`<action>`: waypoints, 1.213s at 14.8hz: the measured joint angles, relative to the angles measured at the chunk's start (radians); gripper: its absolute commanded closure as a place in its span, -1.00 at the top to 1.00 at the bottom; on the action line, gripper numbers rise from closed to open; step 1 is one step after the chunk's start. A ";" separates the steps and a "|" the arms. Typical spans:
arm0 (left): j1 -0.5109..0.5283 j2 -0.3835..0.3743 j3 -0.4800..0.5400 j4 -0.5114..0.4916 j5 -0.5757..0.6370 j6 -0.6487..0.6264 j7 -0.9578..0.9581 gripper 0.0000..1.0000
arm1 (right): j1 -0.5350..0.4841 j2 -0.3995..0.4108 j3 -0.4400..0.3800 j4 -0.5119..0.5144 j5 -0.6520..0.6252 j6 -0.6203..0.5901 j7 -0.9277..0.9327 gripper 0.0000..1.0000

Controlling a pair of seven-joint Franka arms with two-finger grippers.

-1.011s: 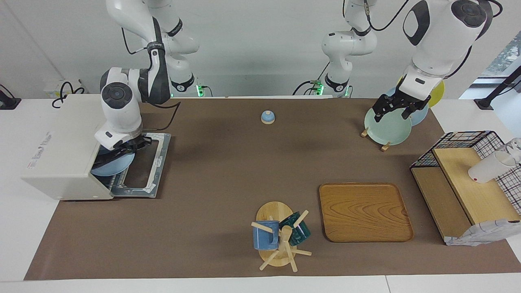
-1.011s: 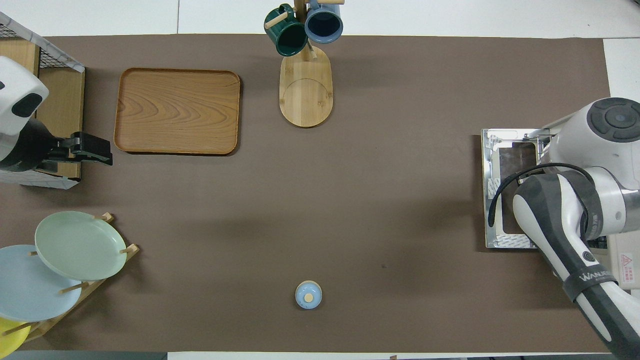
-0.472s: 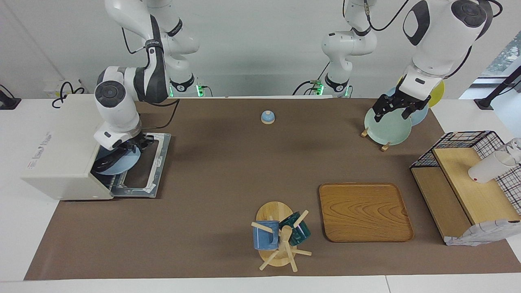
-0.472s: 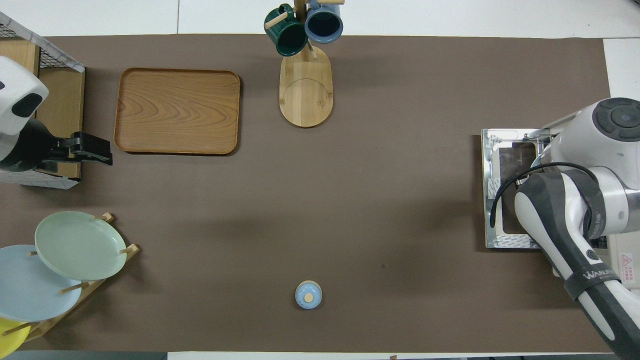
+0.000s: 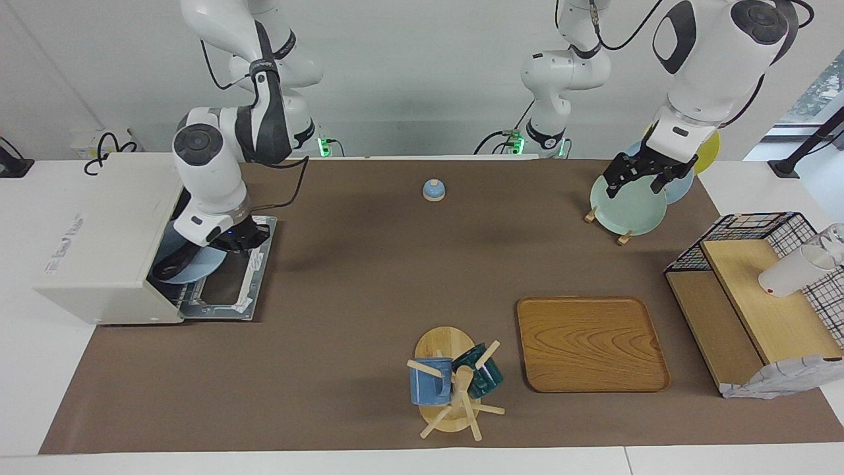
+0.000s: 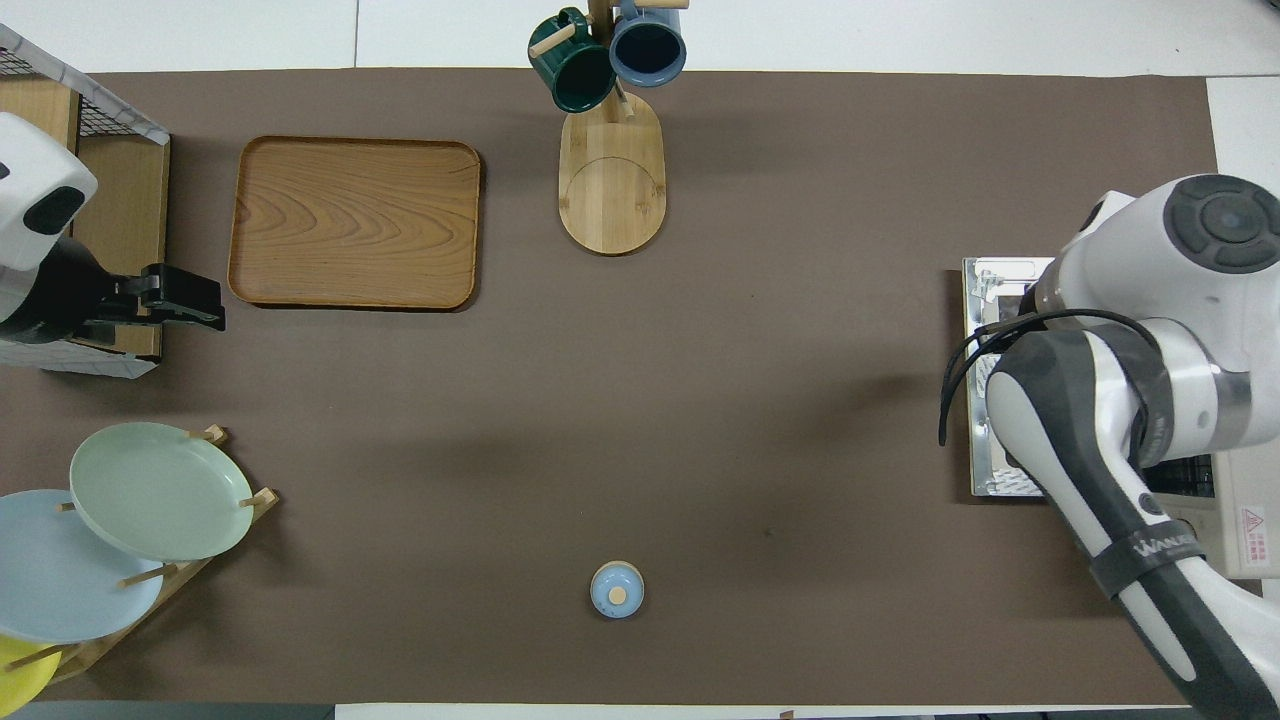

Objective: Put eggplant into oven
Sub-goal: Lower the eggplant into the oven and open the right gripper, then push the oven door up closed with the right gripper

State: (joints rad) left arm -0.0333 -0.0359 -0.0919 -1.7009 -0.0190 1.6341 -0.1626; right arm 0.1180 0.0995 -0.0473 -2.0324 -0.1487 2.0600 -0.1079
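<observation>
The right arm has pulled back: a second ago its right tool point(image 5: 242, 239) was reaching into the mouth of the oven point(image 5: 99, 231) at the middle left of the facing view. Now it hangs over the dropped door point(image 5: 224, 290), out of the opening. Its fingers are closed together with nothing between them.

The eggplant point(image 5: 166, 268) stays behind. It shows as a dark shape on a pale blue plate point(image 5: 198, 262) in the oven's mouth, partly hidden by the oven's wall.

The left arm has not budged. The left tool point(image 5: 634, 187) waits at the upper right of that view, over the plate rack point(image 5: 623, 236), spread wide and empty.

On to the holders. The rack carries a green plate point(image 6: 158, 490), a blue plate point(image 6: 60, 580) and a yellow plate point(image 6: 15, 670). At the bottom centre of the facing view, the mug tree point(image 5: 455, 396) has a blue mug point(image 5: 428, 382) and a dark green mug point(image 5: 484, 373) on its pegs. Beside it lies a wooden tray point(image 5: 590, 343). At the right edge, a white cup point(image 5: 791, 272) lies tipped on the wire shelf point(image 5: 758, 290). A small blue lidded pot point(image 5: 433, 190) sits alone at the upper centre of the counter point(image 5: 369, 277).

As for writing, the grey lettering on the oven's top cannot be made out. In the overhead view, the right arm's dark sleeve bears white letters beginning "WAN".
</observation>
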 measured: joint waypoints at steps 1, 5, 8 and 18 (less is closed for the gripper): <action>0.000 0.000 0.000 0.000 0.000 0.000 0.000 1.00 | 0.019 0.002 0.001 -0.008 0.000 0.007 0.000 -1.00; 0.000 0.000 0.000 0.000 0.000 0.000 0.000 1.00 | 0.068 -0.001 0.002 -0.050 0.002 0.028 0.000 -1.00; 0.000 0.000 0.000 0.000 0.000 0.000 0.000 1.00 | 0.050 0.001 -0.001 -0.104 0.002 0.125 0.000 -1.00; 0.000 0.000 0.000 0.000 0.000 0.000 0.000 1.00 | 0.042 0.038 -0.002 -0.149 0.002 0.172 -0.001 -1.00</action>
State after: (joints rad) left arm -0.0333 -0.0359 -0.0919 -1.7009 -0.0190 1.6341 -0.1626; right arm 0.1603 0.1376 -0.0496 -2.1811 -0.1466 2.2320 -0.1086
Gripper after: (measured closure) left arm 0.000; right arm 0.991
